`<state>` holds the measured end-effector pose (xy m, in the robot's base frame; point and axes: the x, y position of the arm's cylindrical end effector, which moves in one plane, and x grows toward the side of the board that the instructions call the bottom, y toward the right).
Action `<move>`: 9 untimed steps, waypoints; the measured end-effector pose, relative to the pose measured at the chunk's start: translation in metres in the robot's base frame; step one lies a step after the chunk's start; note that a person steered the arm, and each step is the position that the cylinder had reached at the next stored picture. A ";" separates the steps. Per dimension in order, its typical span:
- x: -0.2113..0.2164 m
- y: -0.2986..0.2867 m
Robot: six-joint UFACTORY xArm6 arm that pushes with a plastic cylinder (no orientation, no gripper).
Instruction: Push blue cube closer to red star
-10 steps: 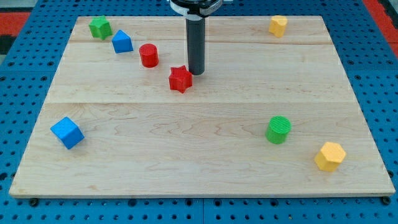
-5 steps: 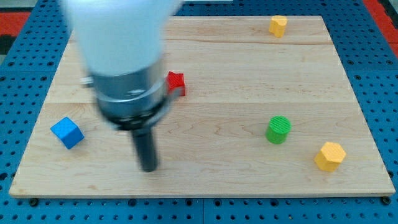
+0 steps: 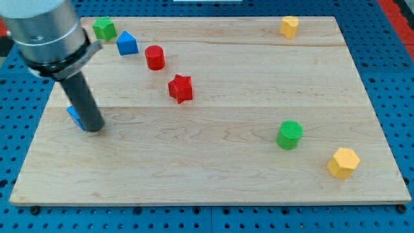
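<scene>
Item, push under way: my tip (image 3: pixel 94 129), a bare rod with no claw to report, touches the blue cube (image 3: pixel 74 115) at the view's left, red star (image 3: pixel 180 88) well apart up-right; next, get behind the cube's left side.

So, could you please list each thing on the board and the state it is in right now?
my tip: down on the board, against the blue cube's right side
blue cube: mostly hidden behind the rod
red star: free, right of the cube
red cylinder: upright
green cylinder: upright
yellow block near the bottom right: resting alone
</scene>
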<state>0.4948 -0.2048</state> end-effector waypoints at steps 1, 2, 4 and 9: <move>0.021 -0.025; -0.013 -0.044; -0.037 0.001; -0.096 0.113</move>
